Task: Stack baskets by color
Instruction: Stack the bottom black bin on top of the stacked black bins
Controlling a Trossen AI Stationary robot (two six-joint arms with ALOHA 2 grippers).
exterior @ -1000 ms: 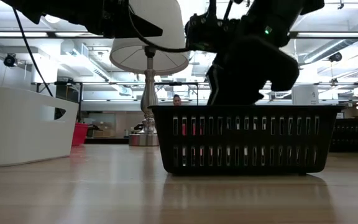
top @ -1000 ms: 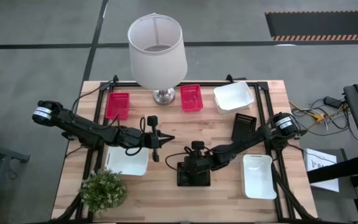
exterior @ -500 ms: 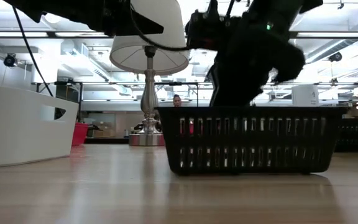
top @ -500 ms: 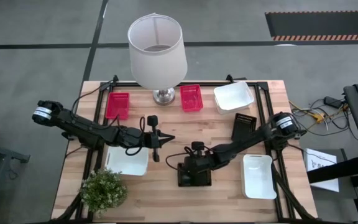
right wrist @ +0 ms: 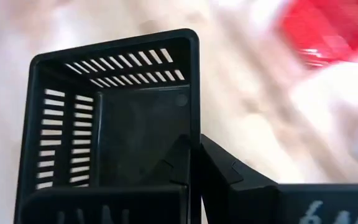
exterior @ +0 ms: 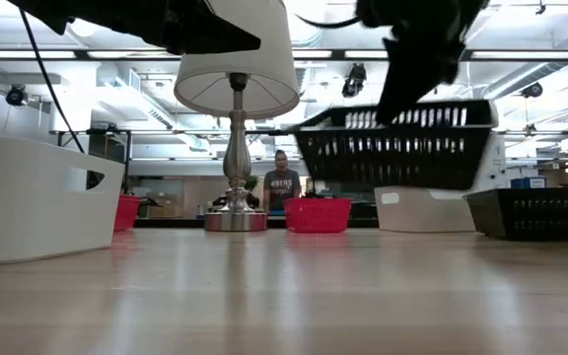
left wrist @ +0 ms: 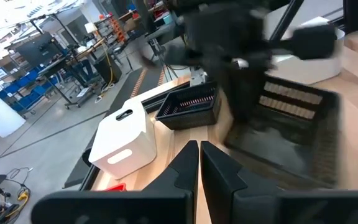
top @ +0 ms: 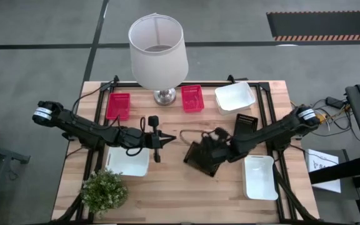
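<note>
A black lattice basket point(top: 202, 157) hangs tilted above the middle of the wooden surface point(top: 167, 194), clear of the boards in the low view. The right tool point(right wrist: 194, 163) is clamped shut on one of its side walls. The left tool point(top: 167, 139) hovers closed and empty just beside it, apparently over bare wood. A second black basket point(top: 245, 127) sits near the right edge.

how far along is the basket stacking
Early. No stack shows in the high view. In hand: the right gripper has clamped a black basket and lifted it off the table. Left: the other black basket, both red baskets and the white baskets.
</note>
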